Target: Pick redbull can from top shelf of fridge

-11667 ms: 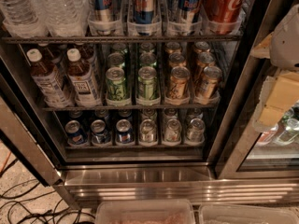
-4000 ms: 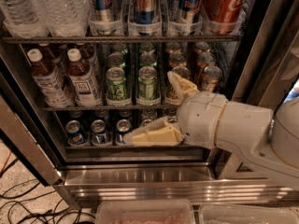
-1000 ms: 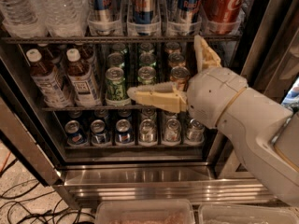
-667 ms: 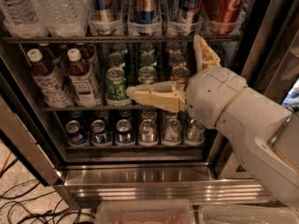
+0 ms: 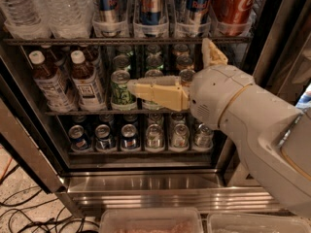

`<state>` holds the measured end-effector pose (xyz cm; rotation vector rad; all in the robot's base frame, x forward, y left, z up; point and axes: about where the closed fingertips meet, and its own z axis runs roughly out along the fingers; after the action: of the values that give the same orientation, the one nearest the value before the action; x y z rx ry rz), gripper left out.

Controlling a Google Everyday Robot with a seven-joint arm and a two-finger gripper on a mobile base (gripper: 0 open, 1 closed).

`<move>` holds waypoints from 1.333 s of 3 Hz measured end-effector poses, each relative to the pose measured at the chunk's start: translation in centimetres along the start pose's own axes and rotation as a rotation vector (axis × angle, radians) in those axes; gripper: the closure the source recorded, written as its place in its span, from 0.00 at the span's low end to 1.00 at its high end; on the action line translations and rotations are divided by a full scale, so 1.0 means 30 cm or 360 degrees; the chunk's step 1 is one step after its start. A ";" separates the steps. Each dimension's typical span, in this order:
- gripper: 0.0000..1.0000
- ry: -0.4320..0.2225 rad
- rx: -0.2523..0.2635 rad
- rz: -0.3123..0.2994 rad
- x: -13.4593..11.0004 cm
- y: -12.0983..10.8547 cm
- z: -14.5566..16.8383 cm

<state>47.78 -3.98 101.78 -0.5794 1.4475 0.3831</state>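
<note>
Three redbull cans [image 5: 149, 4] stand side by side on the top shelf [image 5: 73, 41] of the fridge [image 5: 146, 183], behind clear plastic guides; only their lower parts show. My gripper [image 5: 169, 64] is open and empty in front of the middle shelf, below the redbull cans. One cream finger [image 5: 155, 92] points left across the green cans. The other finger [image 5: 214, 53] points up, reaching the top shelf's edge under the right redbull can [image 5: 194, 4].
A red Coca-Cola can [image 5: 233, 4] stands right of the redbull cans, and water bottles [image 5: 68, 8] stand to their left. The middle shelf holds tea bottles [image 5: 85, 81] and green cans [image 5: 121, 89]. The bottom shelf holds small cans [image 5: 130, 136]. Plastic bins [image 5: 150, 221] sit below, with cables [image 5: 19, 212] on the floor.
The arm came into view, then turned in front of the middle shelf. Over the last second it edged slightly higher, still open.
</note>
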 end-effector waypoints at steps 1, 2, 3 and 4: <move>0.00 0.0000 0.0000 0.0000 0.000 0.000 0.000; 0.00 -0.0037 0.0028 0.0031 0.006 -0.009 0.016; 0.00 -0.0101 0.0054 0.0036 -0.008 -0.058 0.040; 0.00 -0.0130 0.0072 -0.0067 -0.037 -0.114 0.089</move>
<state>51.80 -5.08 103.41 -0.5509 1.3600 0.3362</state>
